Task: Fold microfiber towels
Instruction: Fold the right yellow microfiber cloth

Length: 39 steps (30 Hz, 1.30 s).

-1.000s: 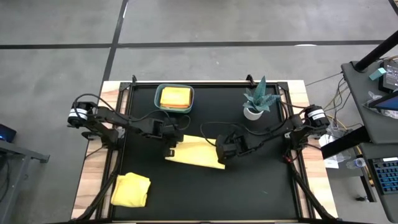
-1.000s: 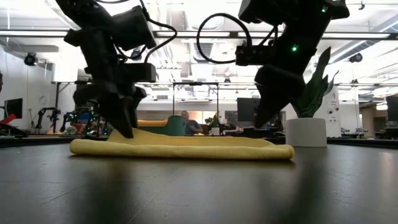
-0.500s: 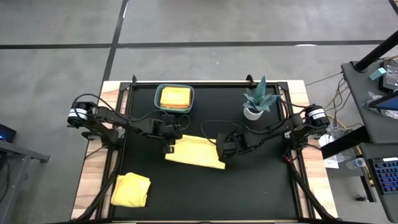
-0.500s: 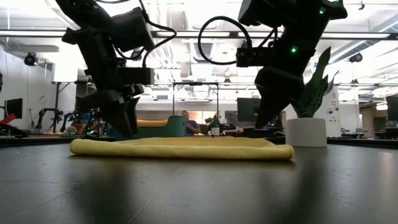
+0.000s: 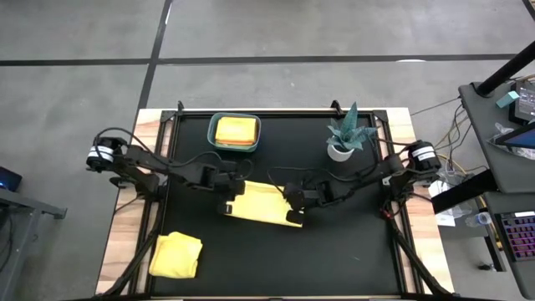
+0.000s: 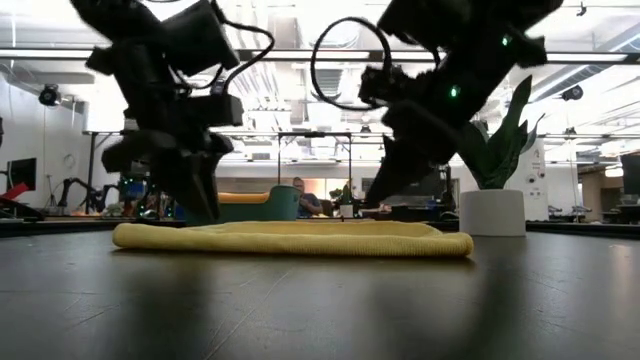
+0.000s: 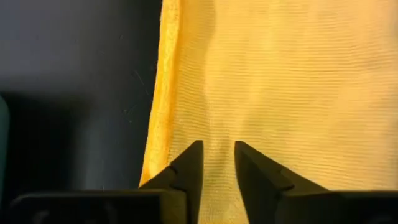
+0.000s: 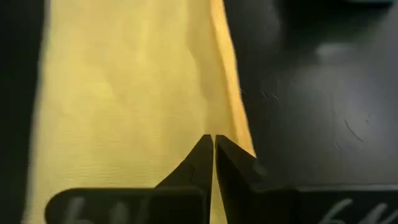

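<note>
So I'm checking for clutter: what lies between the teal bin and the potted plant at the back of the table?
Nothing: in the high view the black table is bare between the teal bin and the potted plant.

Even overhead light fills the high view, with only faint shadows on the black tabletop (image 5: 334, 251). In the low view the bright ceiling lights (image 6: 300, 55) backlight both arms into dark, motion-smeared silhouettes, and the near tabletop lies dim, carrying a soft sheen. In the left wrist view the yellow towel (image 7: 280, 81) ahead of the fingers (image 7: 186, 171) is evenly lit, its weave sharp. In the right wrist view the cloth beyond the fingers (image 8: 202, 158) looks softer, slightly blurred.
</note>
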{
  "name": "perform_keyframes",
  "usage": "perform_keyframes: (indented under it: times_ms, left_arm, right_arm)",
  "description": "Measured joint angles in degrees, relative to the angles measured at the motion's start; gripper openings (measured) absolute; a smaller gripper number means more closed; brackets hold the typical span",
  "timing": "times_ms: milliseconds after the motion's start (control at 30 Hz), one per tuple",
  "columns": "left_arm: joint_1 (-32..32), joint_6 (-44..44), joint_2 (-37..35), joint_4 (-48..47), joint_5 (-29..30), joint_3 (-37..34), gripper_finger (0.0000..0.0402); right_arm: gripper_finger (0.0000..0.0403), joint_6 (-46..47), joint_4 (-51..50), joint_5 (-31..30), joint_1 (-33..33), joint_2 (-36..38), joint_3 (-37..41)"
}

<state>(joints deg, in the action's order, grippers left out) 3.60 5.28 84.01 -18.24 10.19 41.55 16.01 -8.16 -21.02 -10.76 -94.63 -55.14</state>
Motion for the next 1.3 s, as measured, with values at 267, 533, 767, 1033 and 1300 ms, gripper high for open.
perform_keyframes:
  times_ms: [267, 533, 767, 1033, 1300]
  left_arm:
    - [-0.15, -0.39, 0.04, 10.27, 3.87, -6.44, 0.0005]
    - [-0.22, -1.00, -0.04, 10.24, 5.19, -8.26, 0.0003]
    - [-0.22, -1.90, -2.61, 7.11, 7.48, -7.18, 0.0003]
    - [0.88, -5.11, -9.75, 5.57, 7.07, -7.43, 0.0003]
    - [6.11, -6.99, -12.12, 5.43, 6.62, -9.38, 0.0003]
  right_arm:
    - [0.0009, -0.16, 2.52, -5.09, 1.87, -4.52, 2.22]
    - [0.0009, -2.52, 1.50, -7.56, 2.40, -5.34, 2.28]
    - [0.0009, -3.97, -4.27, -7.49, 2.55, -2.06, 0.05]
    - [0.0014, 15.86, -20.87, 7.85, 3.45, 2.56, -7.28]
    - [0.0092, 39.67, -23.51, 21.43, 1.97, 3.76, -4.72]
